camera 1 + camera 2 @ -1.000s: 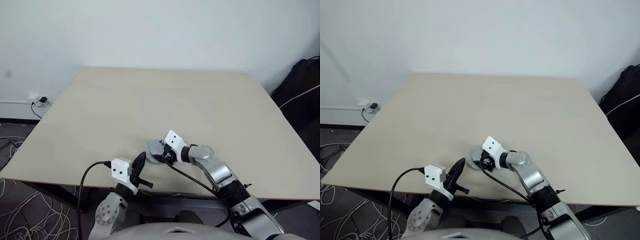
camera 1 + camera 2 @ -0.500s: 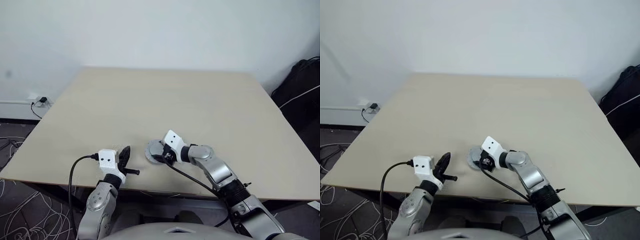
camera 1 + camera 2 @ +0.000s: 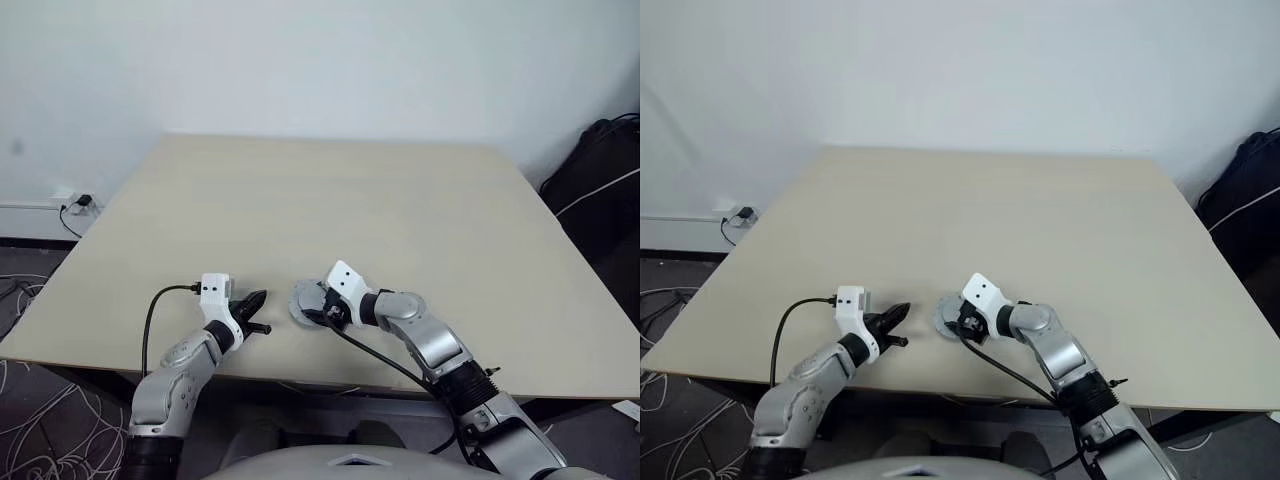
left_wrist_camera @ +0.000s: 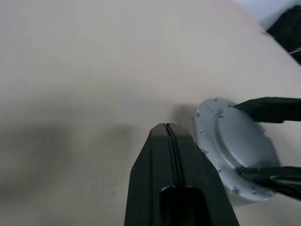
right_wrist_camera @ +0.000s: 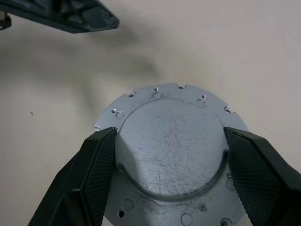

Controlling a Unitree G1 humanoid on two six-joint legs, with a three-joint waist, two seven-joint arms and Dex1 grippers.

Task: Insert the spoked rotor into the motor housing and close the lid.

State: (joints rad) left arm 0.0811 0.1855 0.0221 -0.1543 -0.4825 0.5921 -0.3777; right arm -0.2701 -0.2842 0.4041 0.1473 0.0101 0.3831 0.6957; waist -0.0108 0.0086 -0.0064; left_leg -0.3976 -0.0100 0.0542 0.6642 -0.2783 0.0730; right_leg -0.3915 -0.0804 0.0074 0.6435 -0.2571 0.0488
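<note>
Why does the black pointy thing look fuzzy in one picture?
In the right wrist view the left gripper is near the lens and out of focus, casting a soft shadow on the table; the grey disc there is sharp, its scratches showing.

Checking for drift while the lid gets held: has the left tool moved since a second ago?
Yes. The left tool went from the table's near edge up over the tabletop, leftward from the lid.

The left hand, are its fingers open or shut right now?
Shut. In the left wrist view the two black fingers press together with a thin seam between them, holding nothing, beside the grey disc on the table.
</note>
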